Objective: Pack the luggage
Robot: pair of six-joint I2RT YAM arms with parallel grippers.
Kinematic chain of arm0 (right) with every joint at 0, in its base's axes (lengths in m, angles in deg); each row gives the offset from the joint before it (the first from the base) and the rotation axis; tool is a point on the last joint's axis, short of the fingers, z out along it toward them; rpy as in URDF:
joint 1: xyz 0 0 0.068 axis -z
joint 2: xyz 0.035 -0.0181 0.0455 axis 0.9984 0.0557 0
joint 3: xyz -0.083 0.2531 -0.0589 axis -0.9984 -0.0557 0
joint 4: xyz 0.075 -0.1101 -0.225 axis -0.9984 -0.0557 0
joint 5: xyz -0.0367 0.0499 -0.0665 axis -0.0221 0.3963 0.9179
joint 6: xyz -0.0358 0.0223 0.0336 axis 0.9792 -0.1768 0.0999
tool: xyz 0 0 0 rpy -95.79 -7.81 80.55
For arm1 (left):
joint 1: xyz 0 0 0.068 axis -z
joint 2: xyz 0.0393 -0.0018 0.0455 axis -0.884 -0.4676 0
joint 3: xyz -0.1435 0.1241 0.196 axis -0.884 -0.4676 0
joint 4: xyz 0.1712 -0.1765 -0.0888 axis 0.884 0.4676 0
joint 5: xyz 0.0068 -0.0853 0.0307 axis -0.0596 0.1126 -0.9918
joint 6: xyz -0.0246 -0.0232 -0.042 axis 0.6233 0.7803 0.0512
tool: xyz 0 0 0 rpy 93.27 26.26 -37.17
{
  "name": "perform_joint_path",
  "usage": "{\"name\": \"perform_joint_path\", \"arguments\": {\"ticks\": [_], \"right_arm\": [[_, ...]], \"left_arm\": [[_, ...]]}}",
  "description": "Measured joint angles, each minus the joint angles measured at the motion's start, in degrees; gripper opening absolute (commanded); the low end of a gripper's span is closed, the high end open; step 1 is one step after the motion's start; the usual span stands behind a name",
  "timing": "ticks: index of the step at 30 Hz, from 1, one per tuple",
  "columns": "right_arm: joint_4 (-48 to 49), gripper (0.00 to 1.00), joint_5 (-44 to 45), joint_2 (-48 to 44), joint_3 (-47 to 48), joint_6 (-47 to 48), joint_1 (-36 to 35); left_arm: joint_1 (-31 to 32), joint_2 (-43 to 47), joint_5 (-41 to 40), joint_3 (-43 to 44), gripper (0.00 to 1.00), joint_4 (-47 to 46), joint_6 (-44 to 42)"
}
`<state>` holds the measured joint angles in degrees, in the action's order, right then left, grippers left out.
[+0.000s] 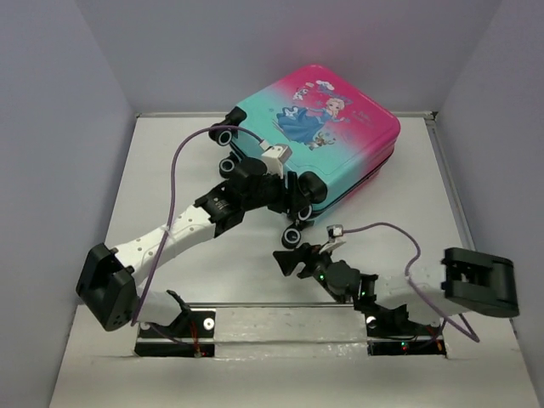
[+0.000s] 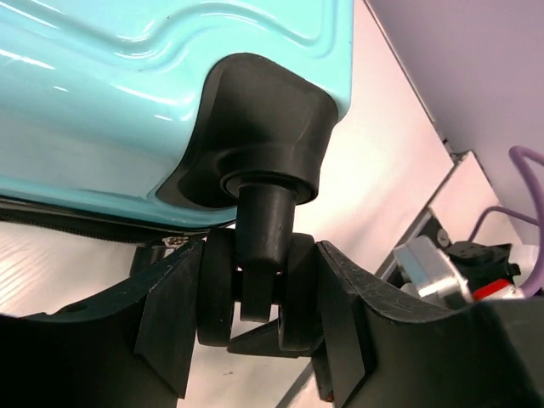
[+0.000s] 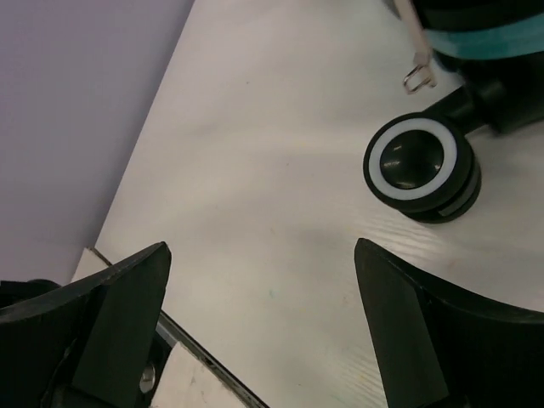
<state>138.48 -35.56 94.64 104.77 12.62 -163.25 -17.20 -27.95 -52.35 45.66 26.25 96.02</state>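
Note:
The luggage (image 1: 327, 127), a pink-to-teal suitcase with a princess print, lies closed and flat at the back of the table, wheels toward me. My left gripper (image 1: 299, 197) is shut on one of its black twin wheels (image 2: 257, 289), with a finger (image 2: 170, 319) pressed against each side, under the teal shell (image 2: 127, 102). My right gripper (image 1: 289, 259) is open and empty, low over the table just in front of another wheel with a white ring (image 3: 422, 166).
White walls enclose the table on the left, back and right. A zip pull (image 3: 416, 72) hangs from the suitcase edge. A metal strip (image 1: 289, 319) runs along the near edge between the arm bases.

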Motion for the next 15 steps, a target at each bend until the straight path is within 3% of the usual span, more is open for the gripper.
{"name": "perform_joint_path", "arguments": {"ticks": [1,3,6,7,11,13,15], "right_arm": [[-7.1,0.97,0.1,-4.9,-0.1,-1.4,0.4],[-22.2,0.97,0.7,-15.5,1.1,-4.4,0.8],[-39.2,0.83,2.0,-25.1,3.6,-6.7,0.7],[-45.2,0.61,2.6,-27.5,4.6,-7.2,0.7],[-62.1,0.22,5.2,-33.4,8.1,-8.5,1.1],[-67.9,0.08,6.3,-35.6,8.8,-9.4,1.7],[-72.7,0.08,7.4,-38.1,8.9,-9.7,3.2]], "left_arm": [[0.2,-0.8,0.5,0.2,0.79,-0.8,0.5],[0.9,-2.7,0.9,1.7,0.99,-1.7,1.5],[1.9,-5.7,-0.9,7.3,0.99,-2.4,0.9],[2.2,-6.6,-2.6,11.4,0.99,-1.2,-0.9],[1.6,-6.0,-10.4,21.2,0.99,2.9,-7.0],[-2.1,-3.2,-12.4,22.7,0.99,4.5,-8.8],[-8.2,0.1,-13.6,22.3,0.98,6.2,-9.6]]}}
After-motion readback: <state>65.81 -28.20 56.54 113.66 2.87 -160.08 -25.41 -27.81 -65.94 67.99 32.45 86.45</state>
